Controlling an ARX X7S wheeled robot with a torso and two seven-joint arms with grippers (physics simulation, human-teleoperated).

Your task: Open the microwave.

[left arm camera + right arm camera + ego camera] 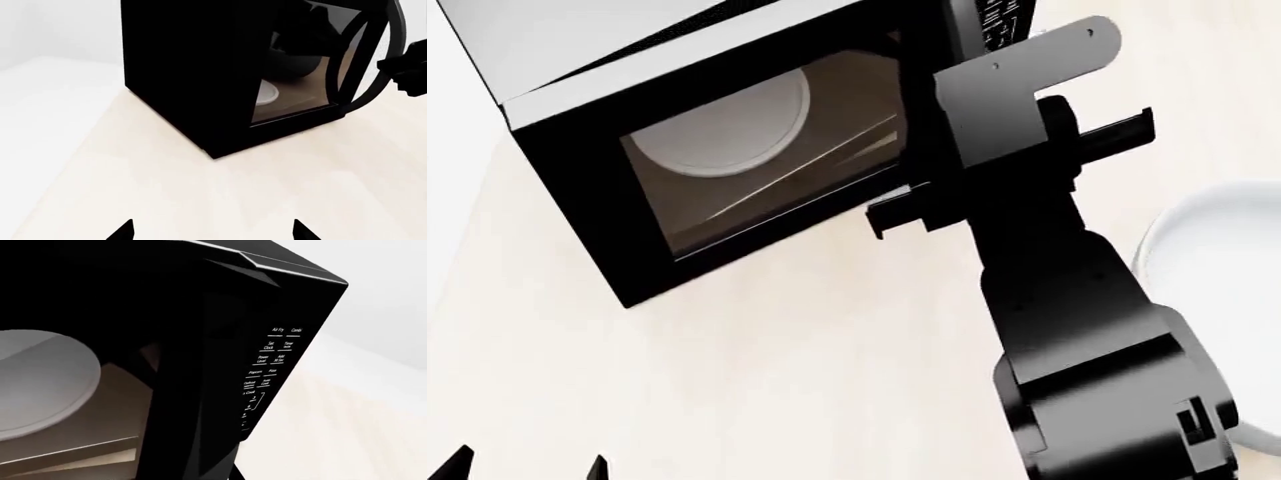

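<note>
The black microwave (pixel 574 200) stands on the pale wooden table (pixel 801 380), and its white turntable (pixel 727 125) shows through the glass door. The door looks slightly ajar on its handle side (pixel 347 65). My right gripper (pixel 217 474) is shut on the vertical black handle (pixel 200 390), beside the white-lettered keypad (pixel 270 370). Only one fingertip (pixel 238 474) shows. In the left wrist view the right gripper (pixel 408 70) sits at the curved handle (pixel 383 75). My left gripper (pixel 213 232) is open and empty, low over the table well in front of the microwave's side.
A white round dish (pixel 1214 250) lies on the table to the right of my right arm (pixel 1081 330). The table's left edge (pixel 60 165) runs close to the microwave's side. A white wall (pixel 60 25) is behind.
</note>
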